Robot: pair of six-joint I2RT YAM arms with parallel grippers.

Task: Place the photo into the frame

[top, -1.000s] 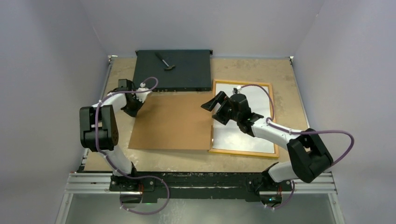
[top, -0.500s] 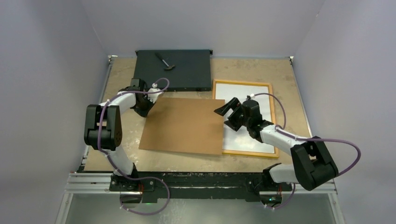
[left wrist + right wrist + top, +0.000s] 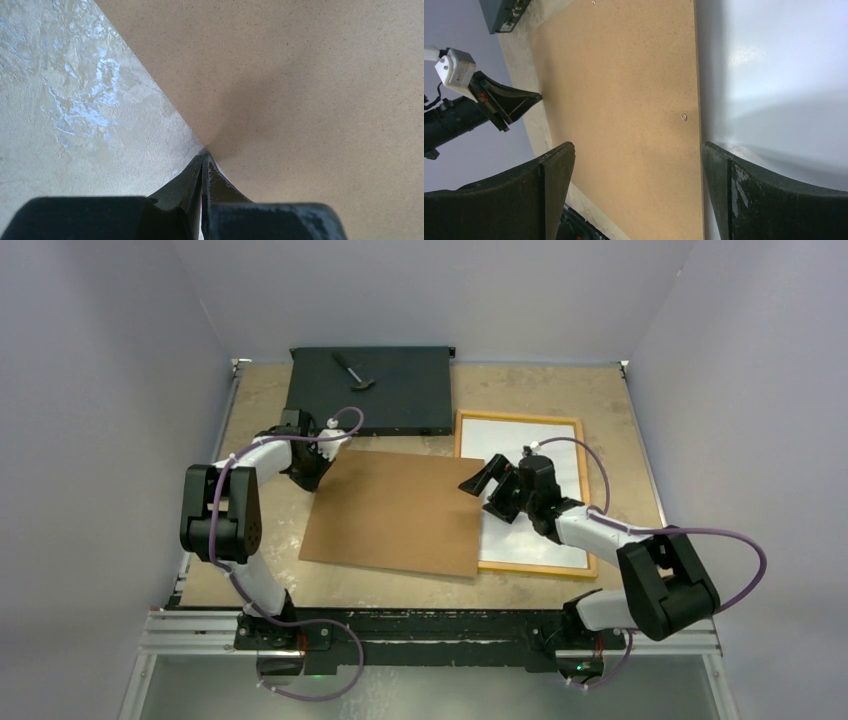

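The frame [image 3: 520, 419] with its yellow-orange border lies flat at the right of the table. The photo [image 3: 525, 545] lies inside it, white side up; its print does not show. A brown backing board [image 3: 395, 512] lies tilted on the table, its right edge over the frame's left border. My left gripper [image 3: 322, 462] is shut, its tips [image 3: 202, 152] touching the board [image 3: 300, 75] at its far left corner. My right gripper [image 3: 490, 488] hangs open above the board's right edge, one finger over the board [image 3: 624, 100] and the other over the photo [image 3: 774, 75].
A flat black box [image 3: 370, 390] lies at the back left of the table with a small hammer-like tool [image 3: 352, 372] on top. Bare tabletop [image 3: 75, 100] shows left of the board. Grey walls close in the sides and back.
The board has slid right and turned, so it now overlaps the frame's left border. My left gripper moved right with its corner. The right gripper shifted right and slightly nearer.
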